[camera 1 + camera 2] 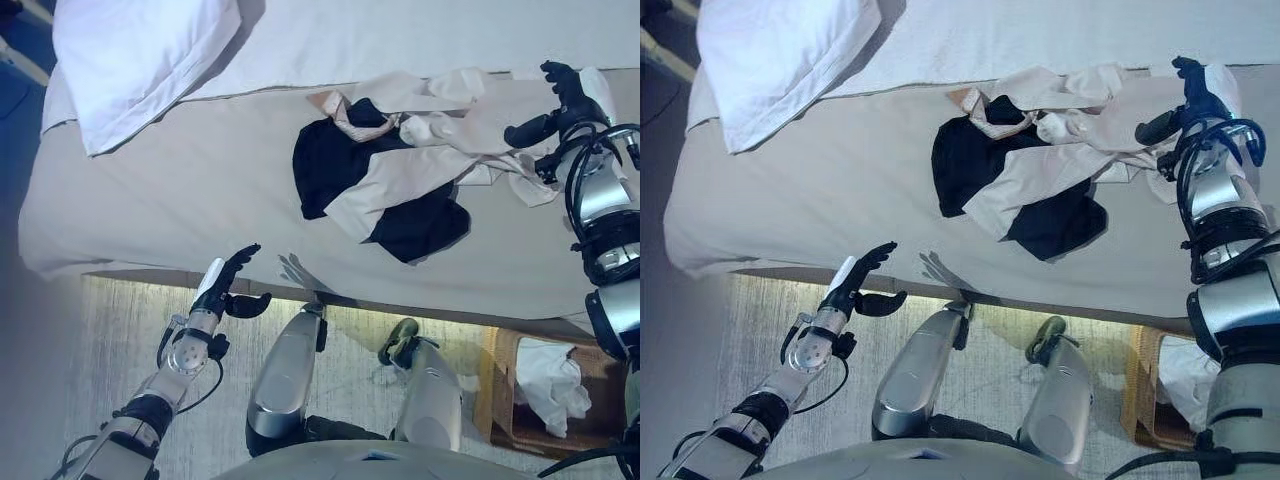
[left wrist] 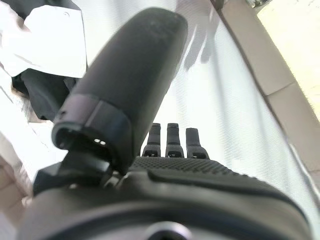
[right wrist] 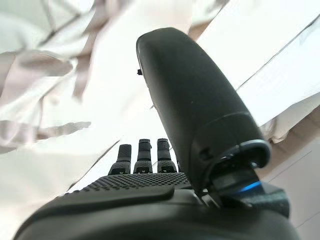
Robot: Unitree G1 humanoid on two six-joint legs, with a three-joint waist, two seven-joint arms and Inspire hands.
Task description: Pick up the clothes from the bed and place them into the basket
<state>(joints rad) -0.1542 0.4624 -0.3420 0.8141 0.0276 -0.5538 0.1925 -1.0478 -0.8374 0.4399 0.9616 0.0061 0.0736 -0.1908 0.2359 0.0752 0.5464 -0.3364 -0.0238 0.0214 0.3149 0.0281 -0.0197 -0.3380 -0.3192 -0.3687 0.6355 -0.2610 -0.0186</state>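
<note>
bed point(image 1: 180, 190) holds clothes point(image 1: 400, 160) heaped, stretching toward right hand point(image 1: 562, 95).

The bed point(image 1: 200, 190) is stretching across the far half of the scene, with the floor point(image 1: 120, 340) lying along its near edge. A pillow point(image 1: 140, 50) is lying on the bed's far left corner. A heap of clothes point(image 1: 410, 160) is sprawling on the bed right of centre, well apart from the pillow. The right hand point(image 1: 565, 95) is hanging over the heap's right end, just beside or touching the cloth; which cannot be told. The left hand point(image 1: 225, 285) is hovering at the bed's near edge, left of the heap and well apart from it. The basket point(image 1: 505, 400) is sitting on the floor at the near right, before the bed, with cloth point(image 1: 550, 385) lying in it.
</note>
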